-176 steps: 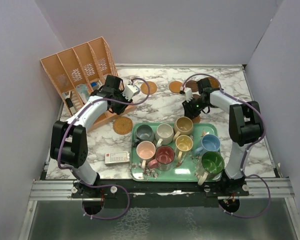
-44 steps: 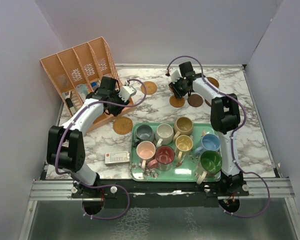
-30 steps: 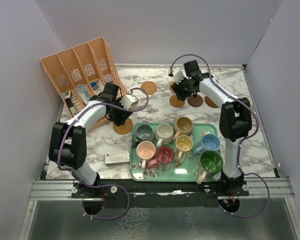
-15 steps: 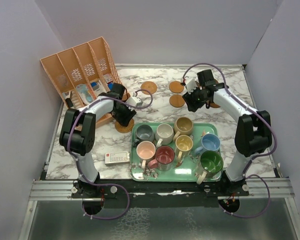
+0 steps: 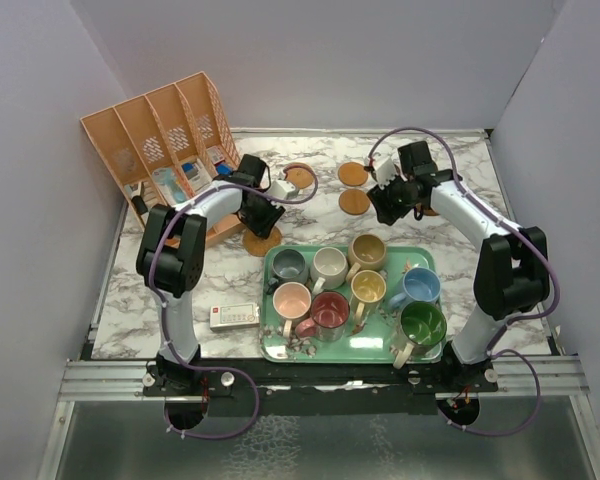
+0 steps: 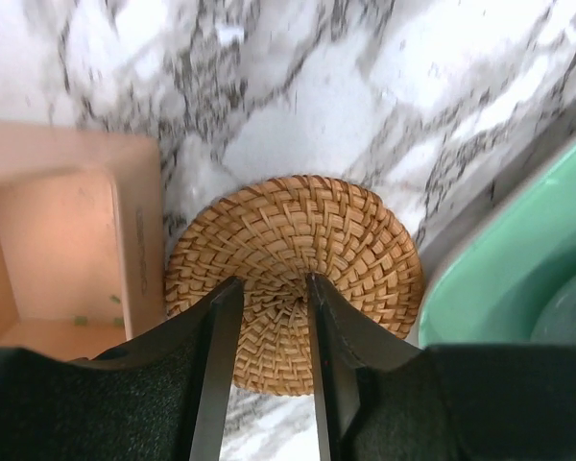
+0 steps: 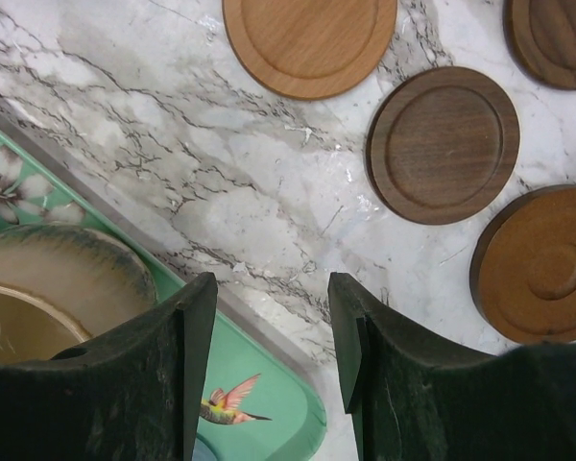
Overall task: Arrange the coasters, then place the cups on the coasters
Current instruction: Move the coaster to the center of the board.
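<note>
Left gripper (image 6: pixel 267 300): Its two black fingers (image 6: pixel 218 327) pointed down onto the woven coaster (image 6: pixel 298 235), one on each side of its middle. Only a thin gap was left between them. I could not tell if they pinched the weave or just touched it.
Where the woven coaster was: It lay flat on the marble table (image 5: pixel 180 290), between the corner of the orange rack (image 5: pixel 160 130) and the far left corner of the green tray (image 5: pixel 272 347). Its edge was right against the rack and just beside the tray's rim.
Right gripper (image 7: pixel 272 327): Its fingers stood wide apart and nothing was between them. It hung over bare table just past the far edge of the tray, near the tan cup (image 7: pixel 67 259).
Wooden coasters (image 7: pixel 442 144): Four lay flat below the right gripper. They were close together but not touching. One was light orange (image 7: pixel 310 38) and the rest were browner. Another orange one (image 5: pixel 300 177) lay apart, over by the left arm.
Cups (image 5: pixel 329 266): All eight sat in the tray, and none was on a coaster. Grey, cream and tan were at the far side. Pink, dark red, yellow and blue came next. Green was at the near right corner.
White box (image 5: pixel 233 316): It lay on the table just left of the tray.
</note>
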Controlling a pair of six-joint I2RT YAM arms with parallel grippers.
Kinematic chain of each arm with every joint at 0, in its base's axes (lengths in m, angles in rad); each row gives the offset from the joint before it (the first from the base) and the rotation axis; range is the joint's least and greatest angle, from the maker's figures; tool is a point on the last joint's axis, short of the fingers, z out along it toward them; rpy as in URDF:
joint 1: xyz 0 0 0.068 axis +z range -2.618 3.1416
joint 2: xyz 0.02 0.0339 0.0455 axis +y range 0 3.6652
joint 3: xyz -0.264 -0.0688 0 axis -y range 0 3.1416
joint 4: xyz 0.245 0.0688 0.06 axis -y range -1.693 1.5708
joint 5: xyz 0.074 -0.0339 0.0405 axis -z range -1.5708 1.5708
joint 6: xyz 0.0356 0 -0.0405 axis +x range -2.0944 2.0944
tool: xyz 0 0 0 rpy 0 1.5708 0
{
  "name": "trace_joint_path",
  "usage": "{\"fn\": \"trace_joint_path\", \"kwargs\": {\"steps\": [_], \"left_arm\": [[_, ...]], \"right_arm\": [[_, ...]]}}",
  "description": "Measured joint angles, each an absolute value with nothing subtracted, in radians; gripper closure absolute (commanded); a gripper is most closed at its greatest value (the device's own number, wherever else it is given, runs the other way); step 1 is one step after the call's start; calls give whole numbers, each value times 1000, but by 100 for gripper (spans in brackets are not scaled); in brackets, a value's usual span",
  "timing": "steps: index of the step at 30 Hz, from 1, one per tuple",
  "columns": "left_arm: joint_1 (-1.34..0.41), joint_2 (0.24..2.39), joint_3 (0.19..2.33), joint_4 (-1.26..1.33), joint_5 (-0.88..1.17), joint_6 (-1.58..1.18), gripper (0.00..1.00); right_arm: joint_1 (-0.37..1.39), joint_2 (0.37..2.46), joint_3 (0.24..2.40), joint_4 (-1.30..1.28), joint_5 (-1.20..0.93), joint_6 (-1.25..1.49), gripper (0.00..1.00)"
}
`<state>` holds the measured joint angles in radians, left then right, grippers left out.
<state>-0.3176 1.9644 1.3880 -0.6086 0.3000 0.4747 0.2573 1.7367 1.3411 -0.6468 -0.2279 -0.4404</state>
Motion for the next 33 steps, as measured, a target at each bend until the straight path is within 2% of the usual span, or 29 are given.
{"fn": "trace_joint_path", "kwargs": {"steps": [12, 27, 33], "left_arm": [[-383, 2091, 1554, -555, 303, 435, 65], [-437, 2315, 1879, -500, 307, 314, 65], [-451, 2339, 1912, -486, 307, 290, 65]], "right_arm": [[224, 1692, 1323, -634, -231, -438, 49], [190, 1618, 1263, -604, -271, -438, 49], [173, 1589, 1242, -591, -275, -438, 49]]}}
